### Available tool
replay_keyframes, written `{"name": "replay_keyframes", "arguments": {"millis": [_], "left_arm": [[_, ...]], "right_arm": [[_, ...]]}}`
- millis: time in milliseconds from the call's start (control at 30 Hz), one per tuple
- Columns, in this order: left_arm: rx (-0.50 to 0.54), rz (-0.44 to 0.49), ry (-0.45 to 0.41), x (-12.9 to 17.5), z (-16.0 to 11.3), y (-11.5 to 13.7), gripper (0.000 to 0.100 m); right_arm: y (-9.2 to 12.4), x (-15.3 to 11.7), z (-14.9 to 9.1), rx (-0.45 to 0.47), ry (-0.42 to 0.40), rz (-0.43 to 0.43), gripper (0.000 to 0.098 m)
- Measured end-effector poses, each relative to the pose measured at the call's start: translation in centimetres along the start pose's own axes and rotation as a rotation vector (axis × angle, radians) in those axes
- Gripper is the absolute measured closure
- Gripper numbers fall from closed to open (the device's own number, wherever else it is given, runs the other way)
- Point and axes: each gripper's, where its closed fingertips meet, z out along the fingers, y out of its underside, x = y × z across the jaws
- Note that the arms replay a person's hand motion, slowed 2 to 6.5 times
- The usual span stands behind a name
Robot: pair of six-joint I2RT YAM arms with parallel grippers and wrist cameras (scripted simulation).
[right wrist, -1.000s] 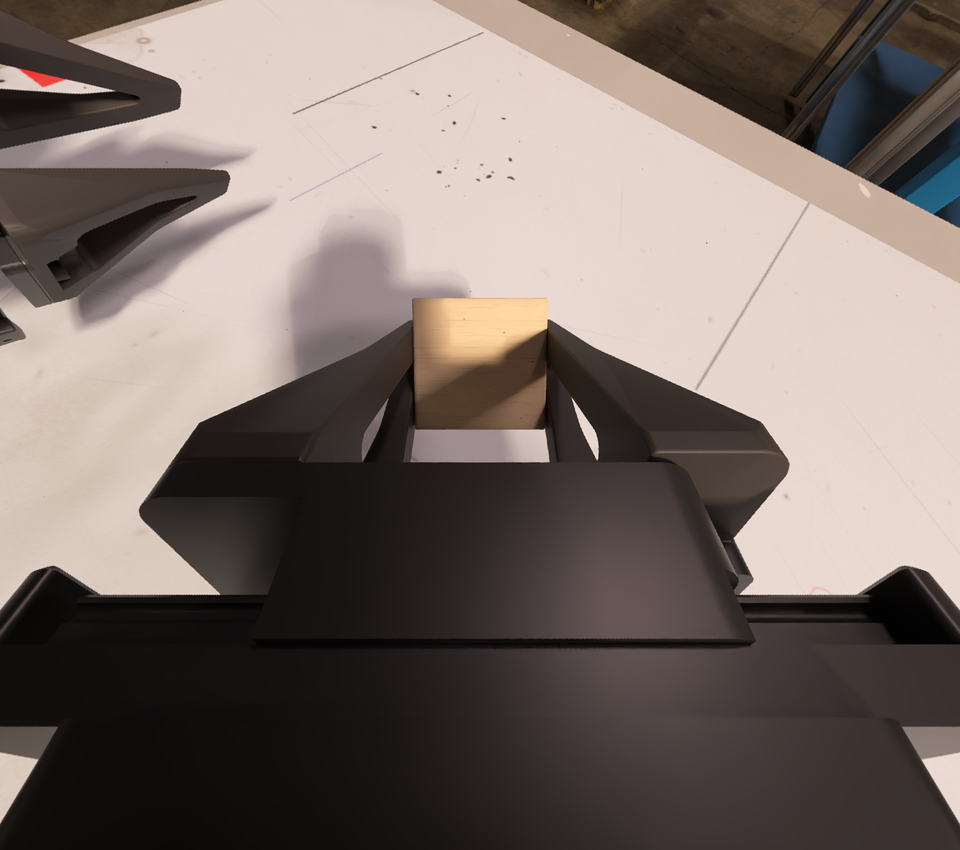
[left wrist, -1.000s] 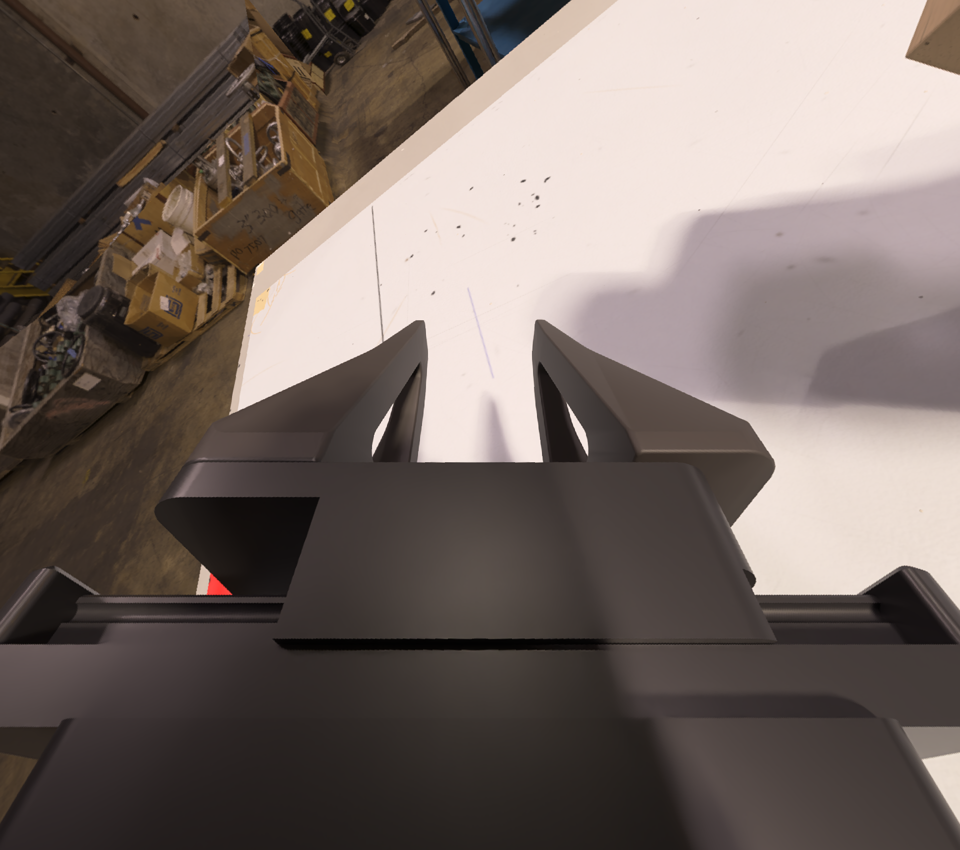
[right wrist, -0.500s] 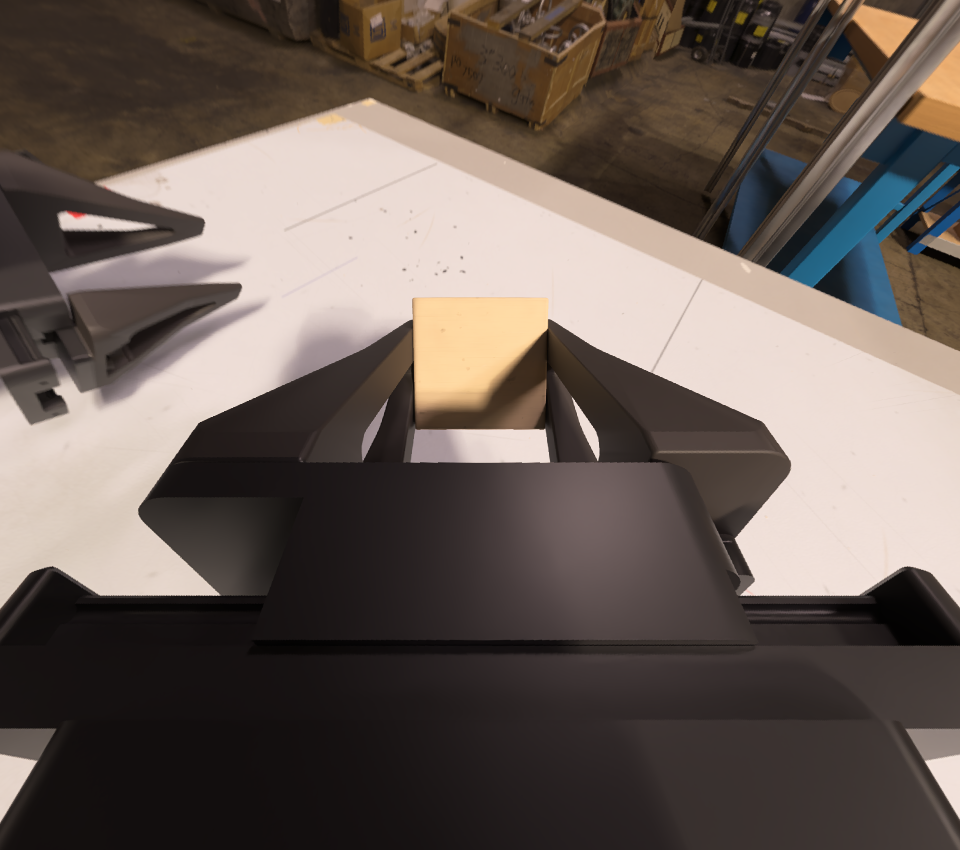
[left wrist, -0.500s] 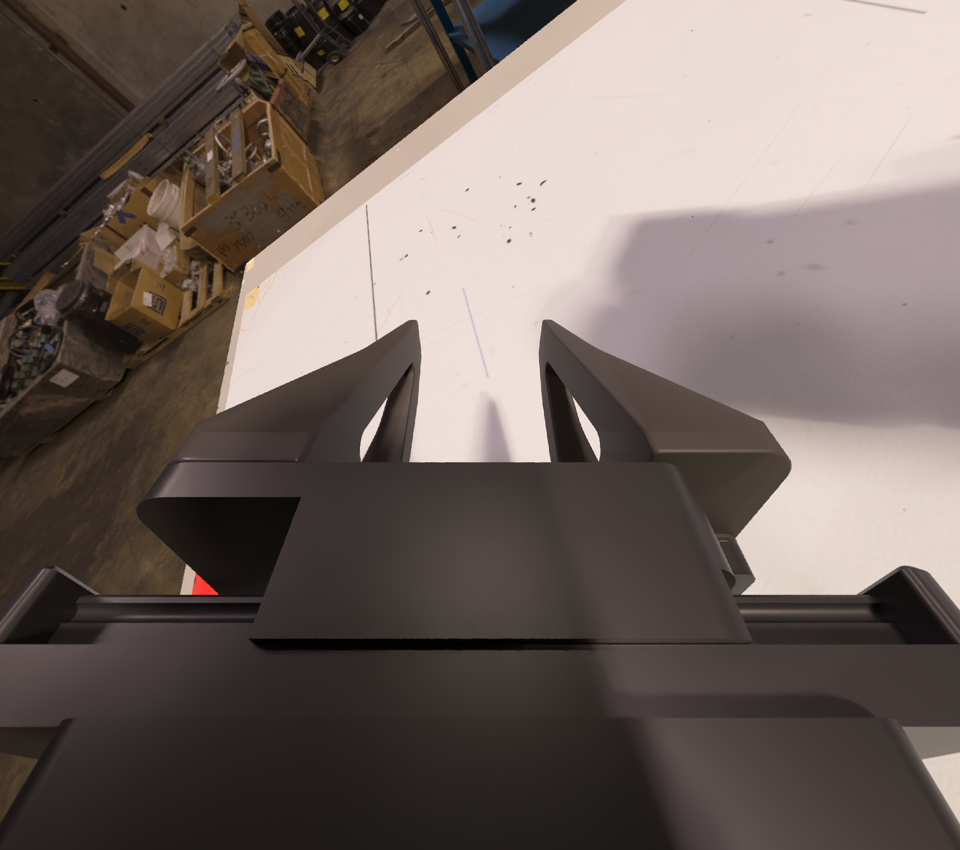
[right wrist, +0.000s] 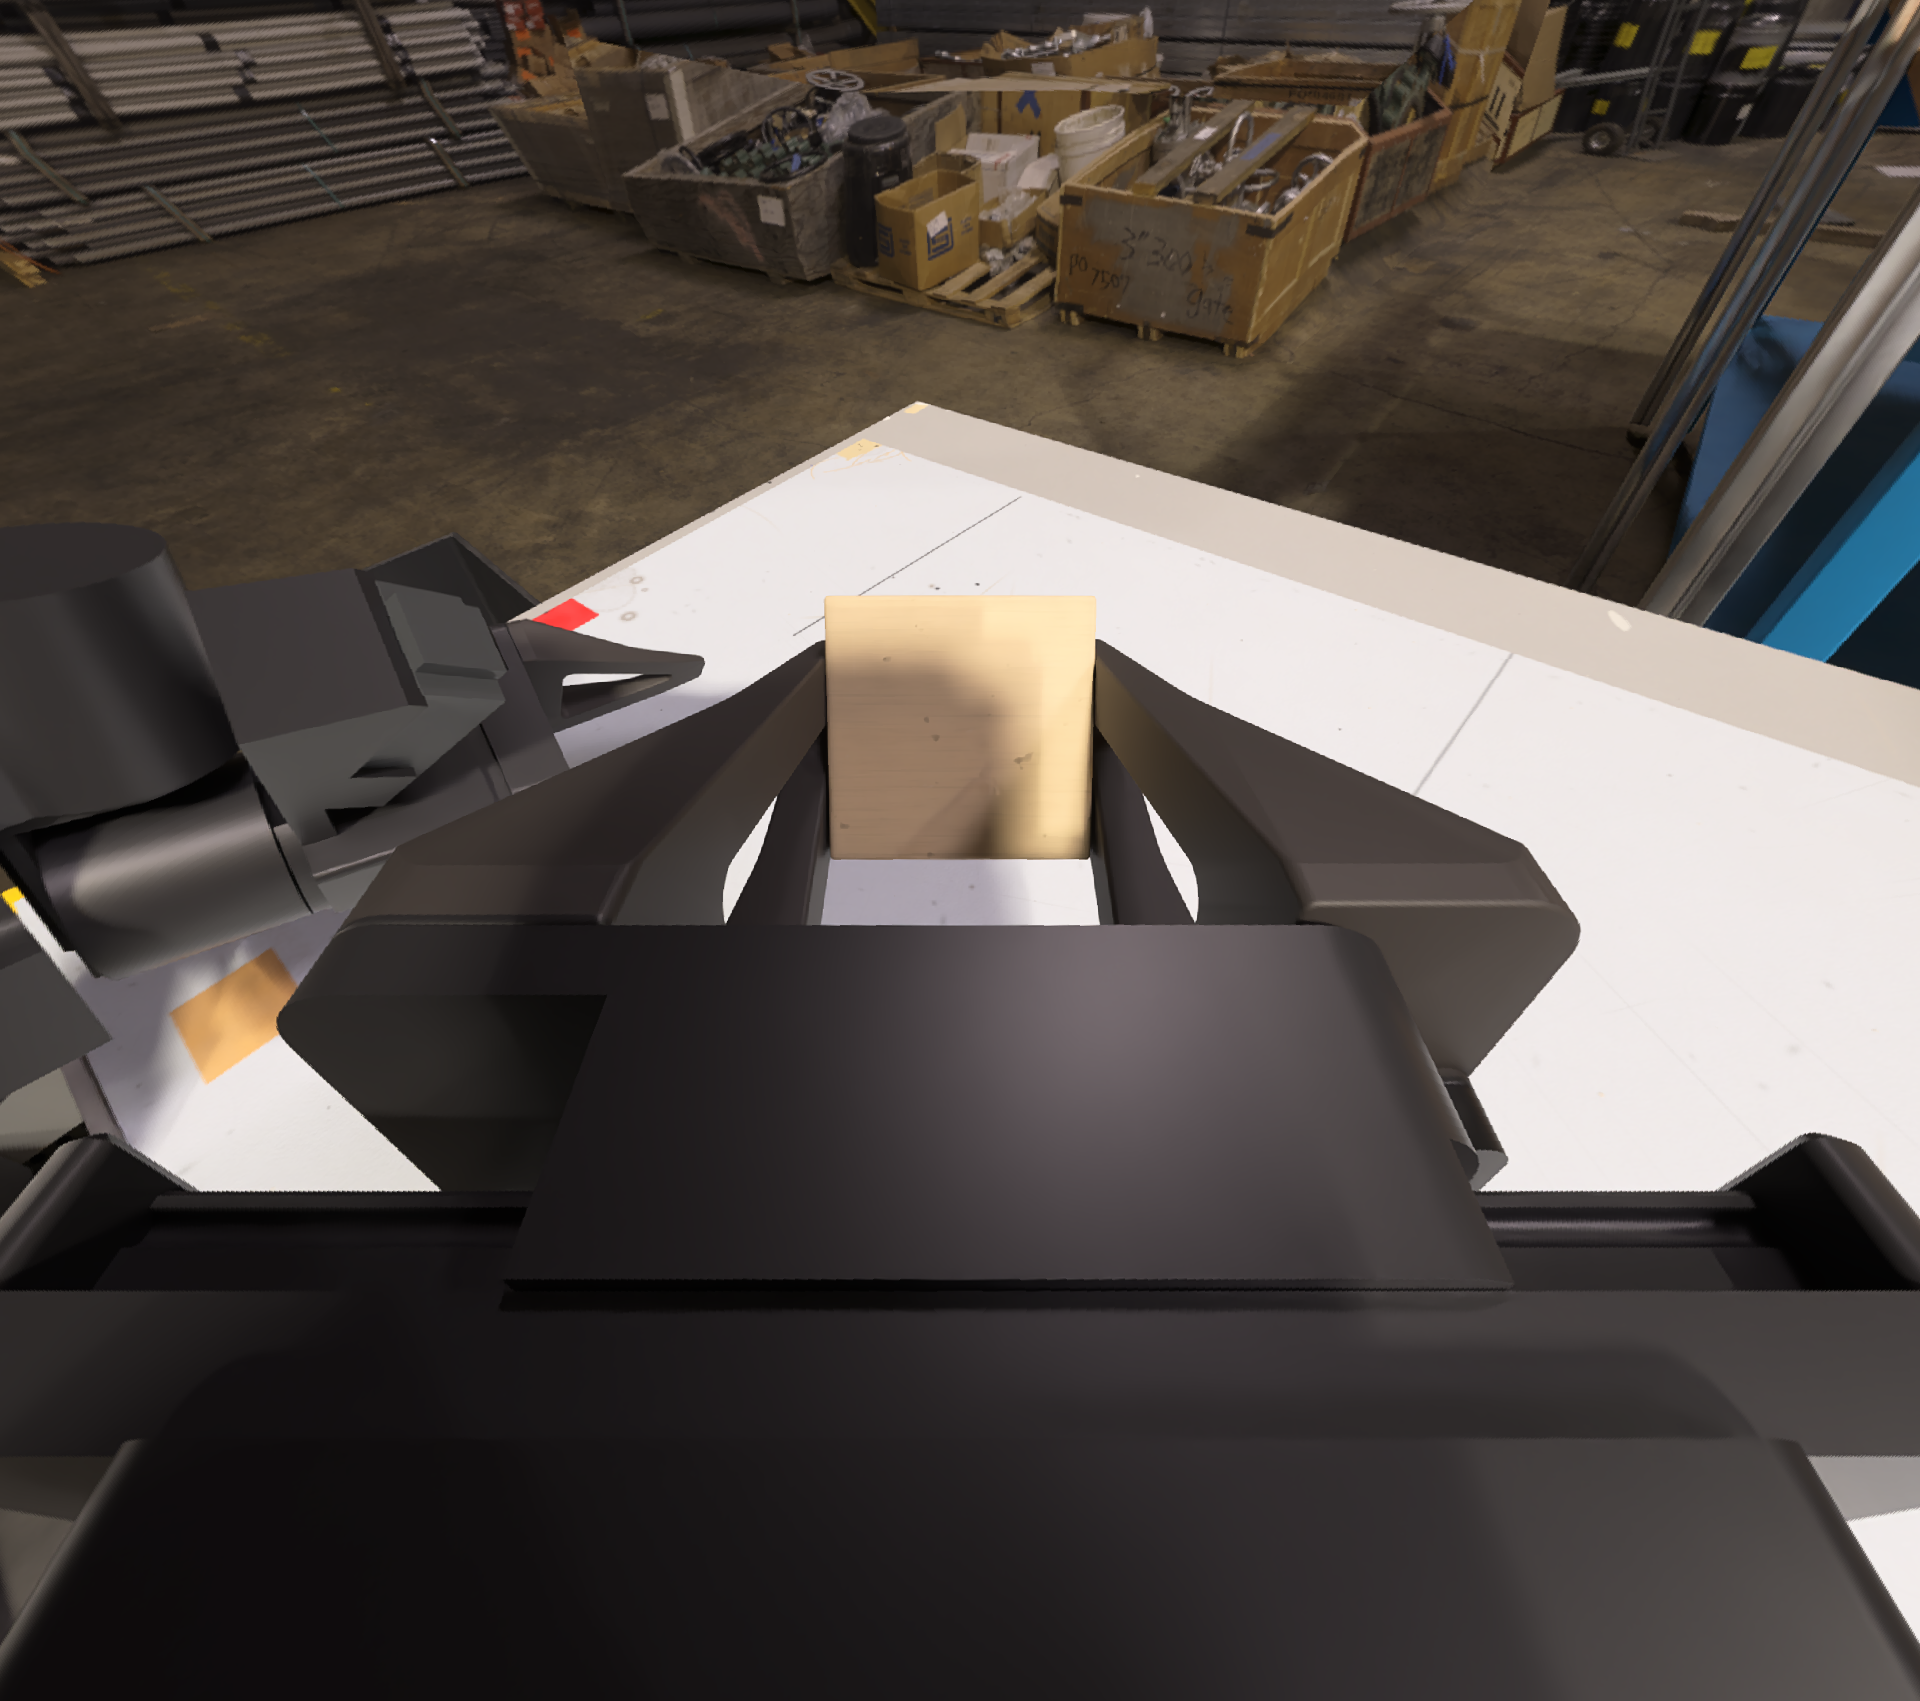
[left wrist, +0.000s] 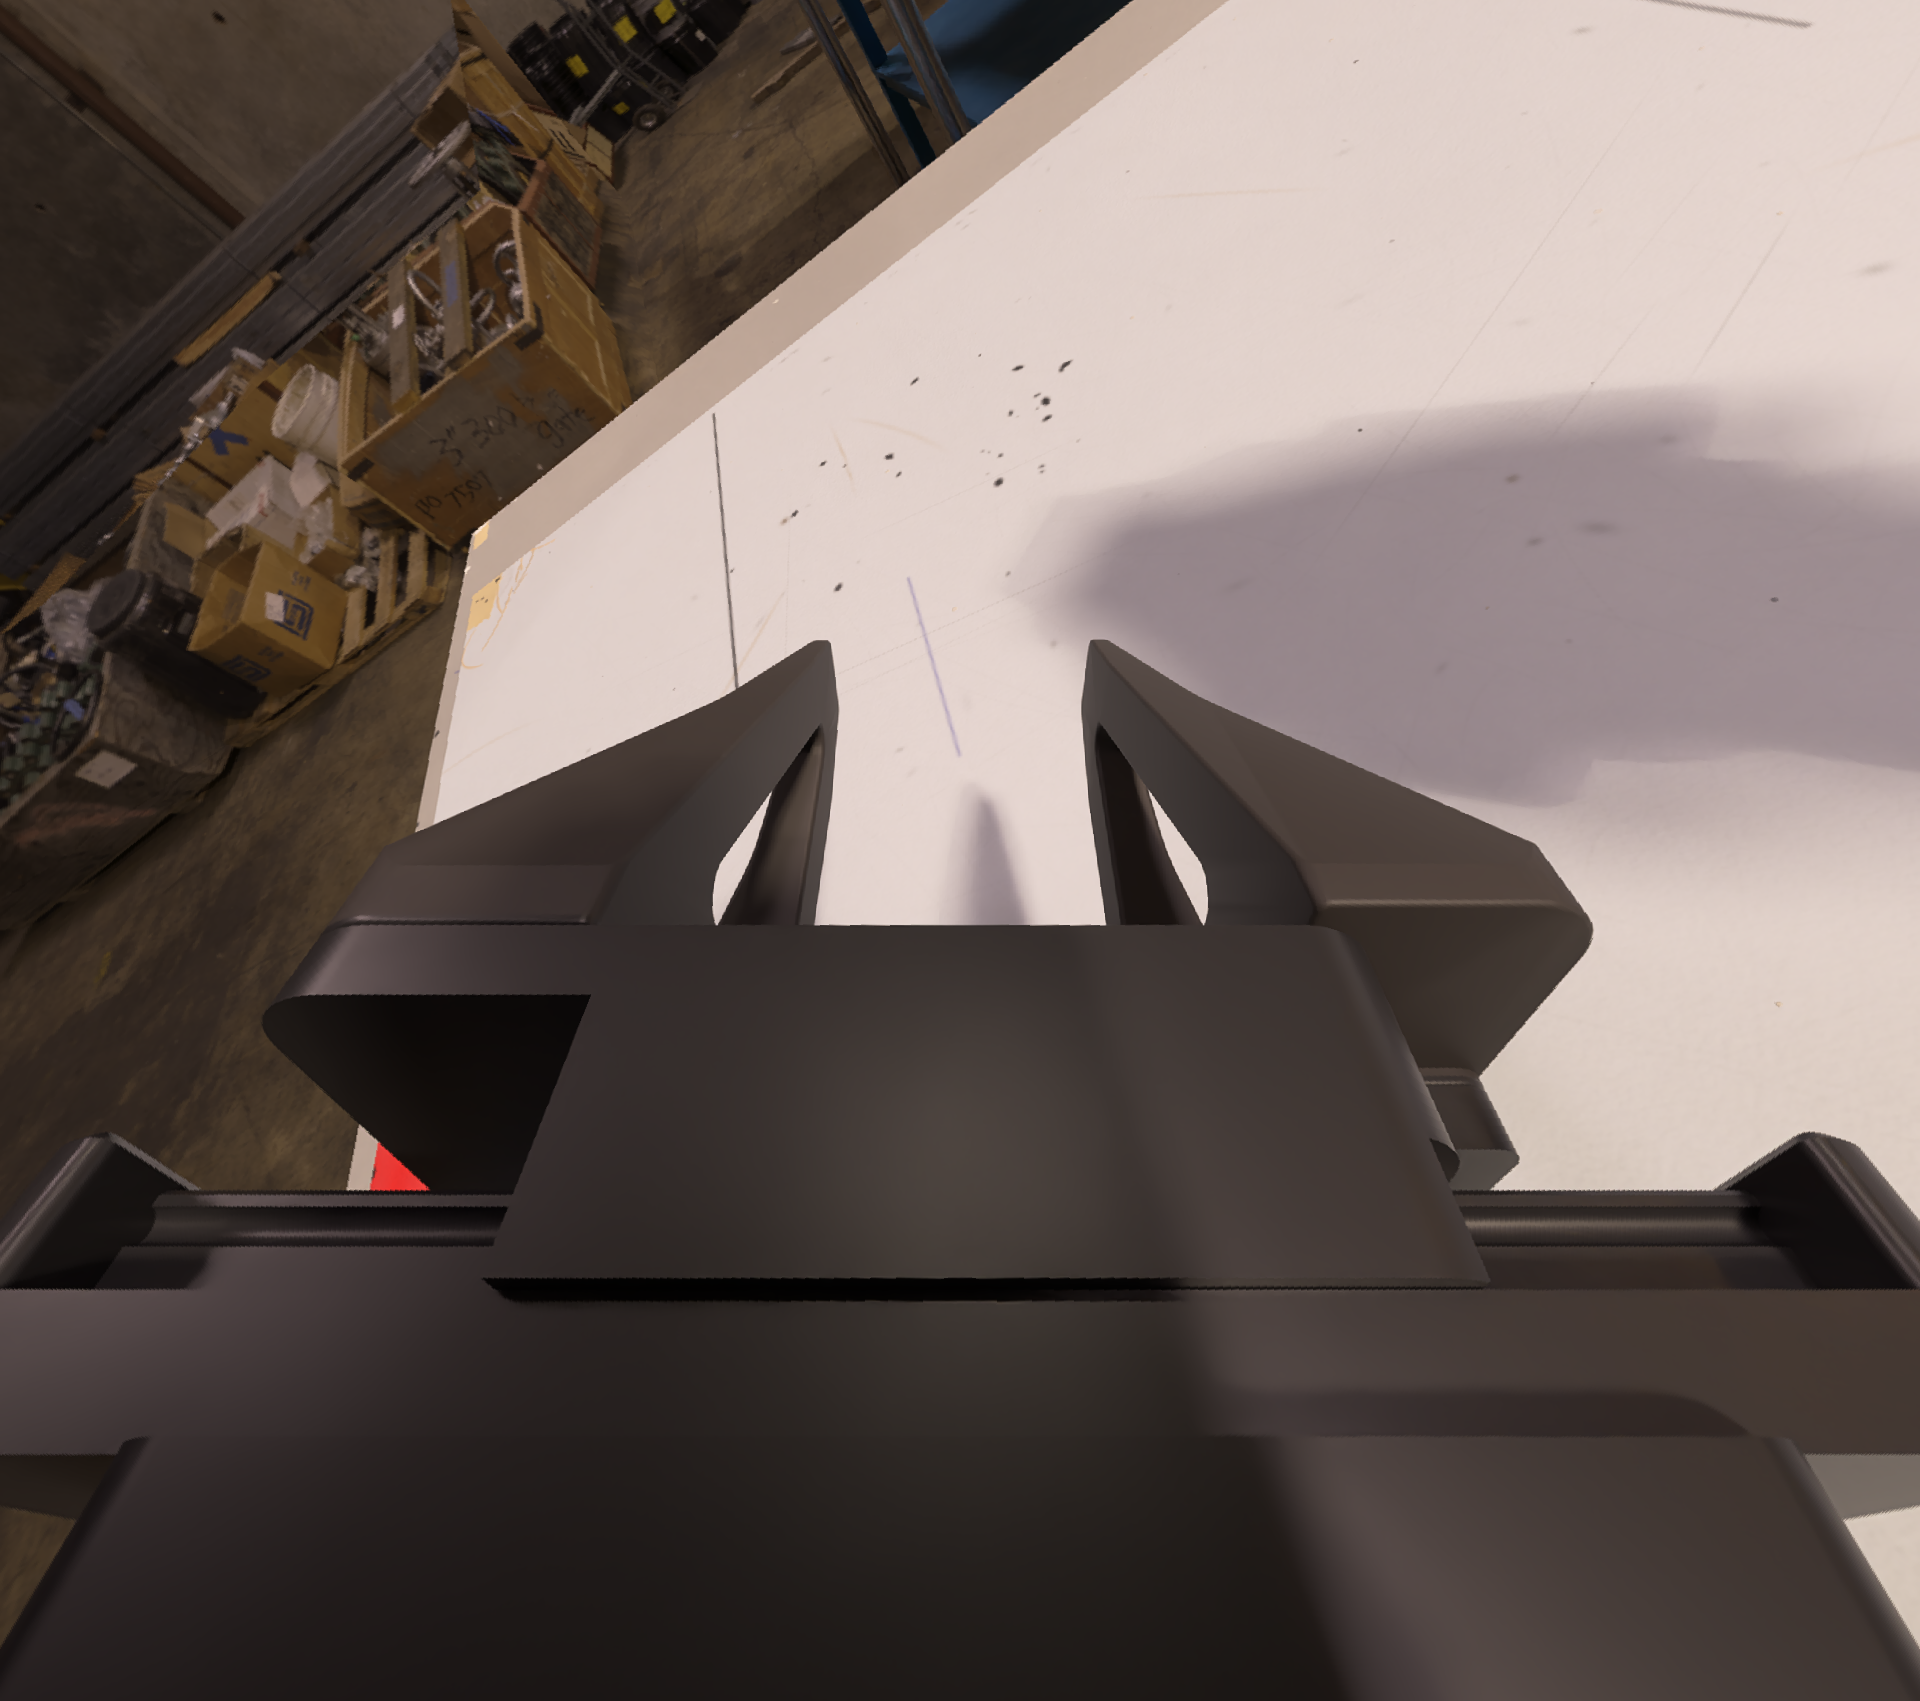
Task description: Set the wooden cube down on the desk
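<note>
White desk [right wrist: 1558, 872] near its far edge: right gripper [right wrist: 959, 716] clamps the wooden cube [right wrist: 959, 726]; left gripper [left wrist: 958, 664] hovers spread, empty.

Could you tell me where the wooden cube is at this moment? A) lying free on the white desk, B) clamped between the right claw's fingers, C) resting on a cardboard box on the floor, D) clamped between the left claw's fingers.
B: in the right wrist view the wooden cube sits pinched between the two fingers of the right claw, while the left claw is open with nothing between its fingers.
</note>
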Motion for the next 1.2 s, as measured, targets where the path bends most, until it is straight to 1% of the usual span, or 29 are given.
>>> {"name": "replay_keyframes", "arguments": {"millis": [67,133,200,300,367,433,533,667,833,1033,1200], "left_arm": [[0.001,0.001,0.002,0.0,0.0,0.0,0.060],[0.004,0.001,0.003,0.0,0.0,-0.1,0.060],[0.006,0.001,0.004,0.0,0.0,-0.1,0.060],[0.008,0.000,0.008,0.0,-0.1,-0.2,0.060],[0.009,0.000,0.011,0.1,-0.1,-0.2,0.060],[0.010,0.000,0.013,0.1,-0.1,-0.3,0.060],[0.010,0.000,0.015,0.1,-0.1,-0.3,0.060],[0.010,0.004,0.015,0.1,-0.1,-0.3,0.060],[0.010,0.005,0.016,0.2,-0.1,-0.3,0.060],[0.008,0.004,0.017,0.2,-0.1,-0.2,0.060],[0.001,0.001,0.017,0.2,-0.1,-0.1,0.060]], "right_arm": [[-0.6,0.4,-0.5,0.002,0.009,-0.007,0.0596],[-1.1,1.6,-1.1,-0.002,0.050,-0.026,0.0596],[-1.4,3.5,-1.6,-0.014,0.118,-0.052,0.0596],[-1.5,7.4,-2.2,-0.050,0.249,-0.091,0.0596],[-0.9,10.5,-2.4,-0.095,0.337,-0.111,0.0596],[0.1,13.5,-2.6,-0.157,0.411,-0.125,0.0596],[2.1,17.6,-2.4,-0.259,0.478,-0.109,0.0596],[5.4,21.5,-1.8,-0.385,0.509,-0.055,0.0596],[9.4,24.7,-1.1,-0.534,0.543,-0.037,0.0596],[13.1,26.9,-0.4,-0.663,0.562,-0.022,0.0596],[15.3,28.1,-0.1,-0.749,0.564,-0.003,0.0596]]}}
